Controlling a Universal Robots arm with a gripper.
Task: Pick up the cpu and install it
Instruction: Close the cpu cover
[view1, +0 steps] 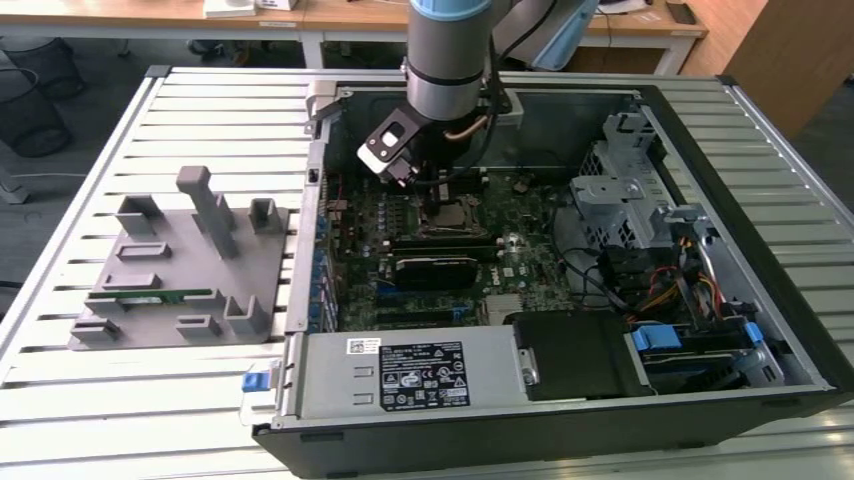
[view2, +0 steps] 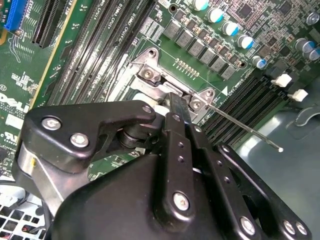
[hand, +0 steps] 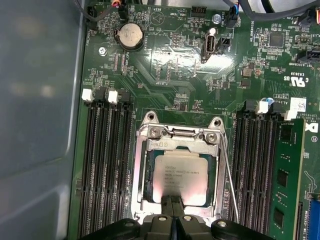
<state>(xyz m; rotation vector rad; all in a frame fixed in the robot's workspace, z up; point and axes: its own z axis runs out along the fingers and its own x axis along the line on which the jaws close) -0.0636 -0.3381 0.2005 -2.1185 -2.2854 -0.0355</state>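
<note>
The cpu (hand: 180, 172), a flat square chip with a pale metal top, lies flat inside the open socket frame (hand: 177, 132) on the green motherboard. My gripper (hand: 172, 199) stands at the chip's near edge with its two black fingers pressed together, and I see nothing between them. In the second wrist view the gripper (view2: 175, 100) points down at the socket's metal frame (view2: 150, 75), and its body hides the chip. In the exterior view the gripper (view1: 430, 195) hangs low over the socket (view1: 451, 218) inside the open computer case.
Black memory slots (hand: 105, 165) flank the socket, and a green memory stick (hand: 286, 175) sits in one. A thin wire lever (hand: 227, 175) runs beside the frame. A grey fixture (view1: 180, 265) stands at the exterior view's left.
</note>
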